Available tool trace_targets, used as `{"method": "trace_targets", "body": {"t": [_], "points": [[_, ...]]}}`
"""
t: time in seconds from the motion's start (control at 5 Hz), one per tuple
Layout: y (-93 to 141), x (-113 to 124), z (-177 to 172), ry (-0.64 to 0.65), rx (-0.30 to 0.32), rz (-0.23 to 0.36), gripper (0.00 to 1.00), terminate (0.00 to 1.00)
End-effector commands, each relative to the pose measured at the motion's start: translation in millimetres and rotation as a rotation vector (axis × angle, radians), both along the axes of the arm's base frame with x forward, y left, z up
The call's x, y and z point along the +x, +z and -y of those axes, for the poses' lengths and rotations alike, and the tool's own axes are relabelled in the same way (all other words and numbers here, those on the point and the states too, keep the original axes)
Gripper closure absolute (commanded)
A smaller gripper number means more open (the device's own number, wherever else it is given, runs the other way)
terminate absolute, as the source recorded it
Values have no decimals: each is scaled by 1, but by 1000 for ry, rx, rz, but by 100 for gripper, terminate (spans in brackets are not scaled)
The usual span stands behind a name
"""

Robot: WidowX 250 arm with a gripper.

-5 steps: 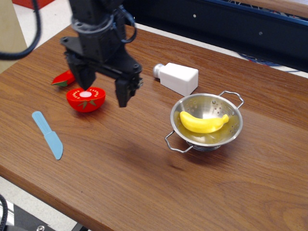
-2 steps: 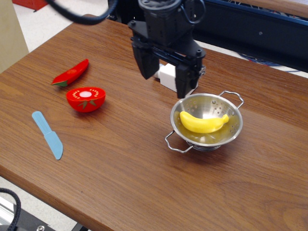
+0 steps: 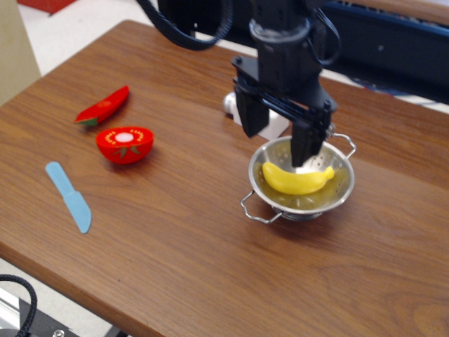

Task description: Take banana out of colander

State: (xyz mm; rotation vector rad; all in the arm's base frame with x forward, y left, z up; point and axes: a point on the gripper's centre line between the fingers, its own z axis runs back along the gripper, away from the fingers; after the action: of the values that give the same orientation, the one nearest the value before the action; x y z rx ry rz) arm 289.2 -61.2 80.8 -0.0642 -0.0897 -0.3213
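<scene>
The black arm is reaching down from the top of the view, its thick wrist pointing nearly straight at the tabletop (image 3: pixel 210 232). A dark cable is looping off behind the wrist to the left. The claw (image 3: pixel 277 137) is hanging with its two fingers spread wide apart and gripping nothing. The left finger (image 3: pixel 247 116) is sitting slightly higher in the view, and the right finger (image 3: pixel 304 146) is dipping lower. Both fingers are pointing downward, tilted slightly off vertical.

The wooden table (image 3: pixel 175 232) carries a chili pepper (image 3: pixel 104 106), tomato half (image 3: pixel 125 143), blue knife (image 3: pixel 69 196), salt shaker (image 3: pixel 270 126) and the colander (image 3: pixel 298 203).
</scene>
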Motion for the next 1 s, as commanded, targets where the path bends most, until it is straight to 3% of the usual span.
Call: {"method": "trace_targets", "body": {"t": [0.0,0.8], "points": [[-9,9,16,-11,-25,39,0,0],[-34,19,33,5,-56,80,0,0]]}}
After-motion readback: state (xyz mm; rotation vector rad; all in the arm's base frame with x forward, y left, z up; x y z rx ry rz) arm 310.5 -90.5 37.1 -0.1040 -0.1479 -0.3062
